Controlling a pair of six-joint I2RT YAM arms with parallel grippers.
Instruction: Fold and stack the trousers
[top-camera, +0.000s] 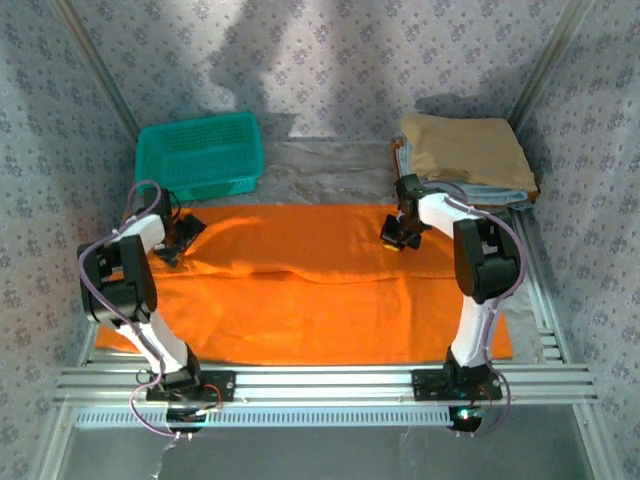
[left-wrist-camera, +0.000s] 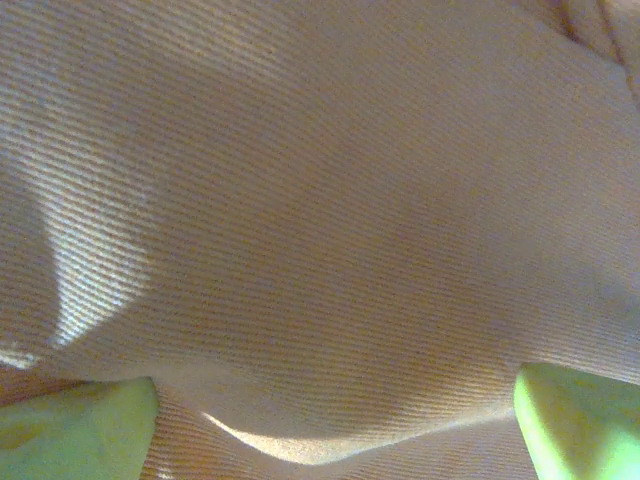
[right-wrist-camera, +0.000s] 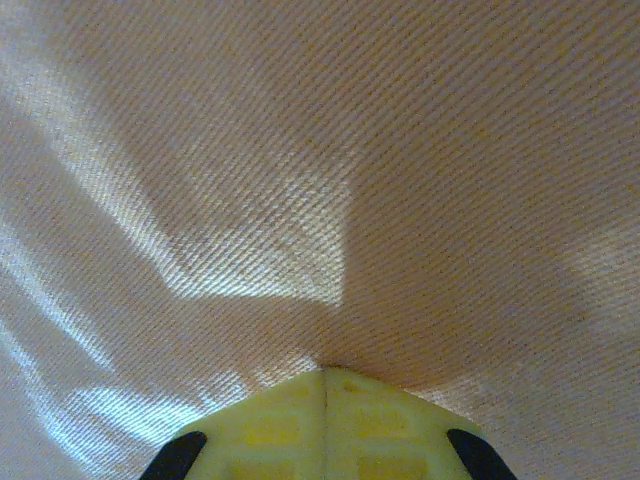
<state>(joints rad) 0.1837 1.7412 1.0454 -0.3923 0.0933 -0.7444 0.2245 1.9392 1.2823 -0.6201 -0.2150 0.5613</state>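
Observation:
The orange trousers (top-camera: 300, 300) lie spread wide and flat across the table, with a long crease running across the middle. My left gripper (top-camera: 180, 238) is at their far left corner, close over the cloth. It is open, and its green fingers (left-wrist-camera: 75, 430) straddle a raised ridge of the trousers (left-wrist-camera: 330, 200). My right gripper (top-camera: 398, 238) is at the far right part of the cloth. Its yellow fingertips (right-wrist-camera: 325, 372) are pressed together on a pinch of the trousers (right-wrist-camera: 300, 150), and creases run out from that point.
A teal basket (top-camera: 200, 155) stands at the back left, just beyond the trousers. At the back right a tan folded garment (top-camera: 465, 150) lies on top of light blue folded garments (top-camera: 490, 193). A metal rail (top-camera: 320, 383) runs along the near edge.

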